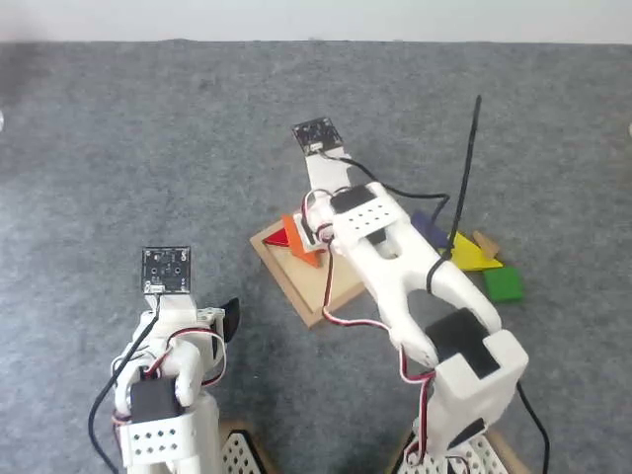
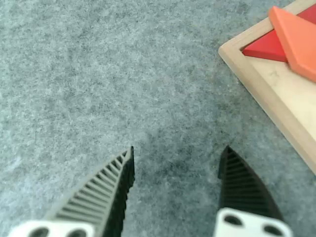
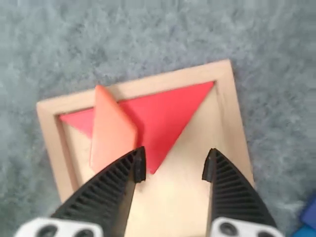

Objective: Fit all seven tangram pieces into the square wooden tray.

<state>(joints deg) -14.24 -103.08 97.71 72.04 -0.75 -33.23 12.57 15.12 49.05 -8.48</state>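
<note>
Entry: wooden tray (image 3: pixel 197 148) on the grey mat (image 1: pixel 148 128), two pieces in it, four seen outside.

The tray lay at an angle near the middle of the mat. It held a red triangle (image 3: pixel 163 118) against one rim, and an orange piece (image 3: pixel 111 131) lay partly across that triangle with one corner up on the rim. The rest of the tray floor was bare wood. My right gripper (image 3: pixel 175 165) hung just above the tray with its jaws wide apart and nothing between them, one finger (image 3: pixel 123 177) beside the orange piece's edge. Beyond my right arm, on the mat, a yellow triangle (image 1: pixel 472 255), a green square (image 1: pixel 504 284), a purple piece (image 1: pixel 427 229) and a tan piece (image 1: pixel 486 242) were grouped close together. My left gripper (image 2: pixel 177 158) hung over the mat near a tray corner, also wide and empty.
</note>
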